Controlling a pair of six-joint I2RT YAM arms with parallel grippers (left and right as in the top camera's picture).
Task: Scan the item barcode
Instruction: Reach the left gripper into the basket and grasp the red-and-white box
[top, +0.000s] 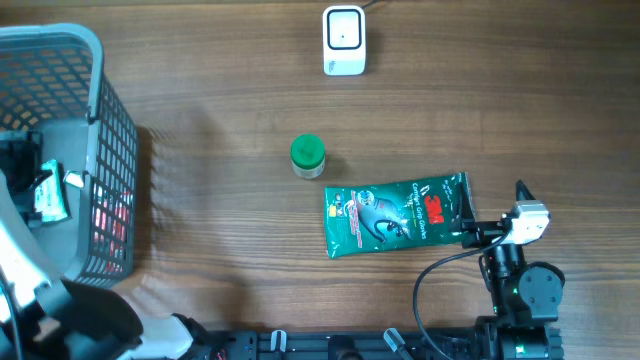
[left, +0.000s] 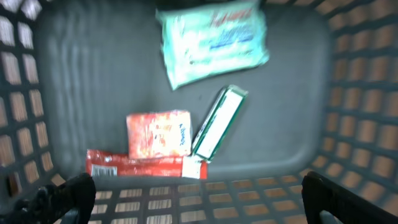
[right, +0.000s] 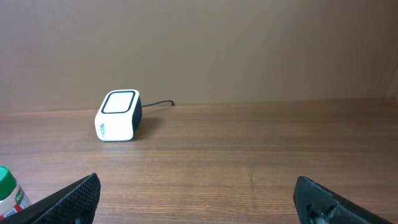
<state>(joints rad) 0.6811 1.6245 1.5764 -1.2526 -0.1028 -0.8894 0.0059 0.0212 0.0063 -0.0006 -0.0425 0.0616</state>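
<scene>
**Bench**: brown wood grain; carries everything listed.

**Scanner**: white block with a dark-rimmed window and a cable at its back. It stands at the far edge of the bench and is the reference for the entries below. It also shows in the right wrist view.

**Green-capped bottle**: upright, on the robot's side of the scanner and slightly left of it, well apart from it.

**Green pouch**: lies flat, printed face up, further toward the robot than the bottle and slightly right of the scanner.

**Basket**: grey mesh, far left of the scanner. It holds four items:
- pale teal packet
- green-and-white box
- red packet
- long red pack

The last three lie touching one another.

**Left gripper**: above the basket, looking down into it. Jaws are spread wide and hold nothing.

**Right gripper**: right of the scanner and toward the robot, at the pouch's right-hand edge. It does not touch the pouch. Jaws are spread wide with nothing between them, and they face the scanner.
</scene>
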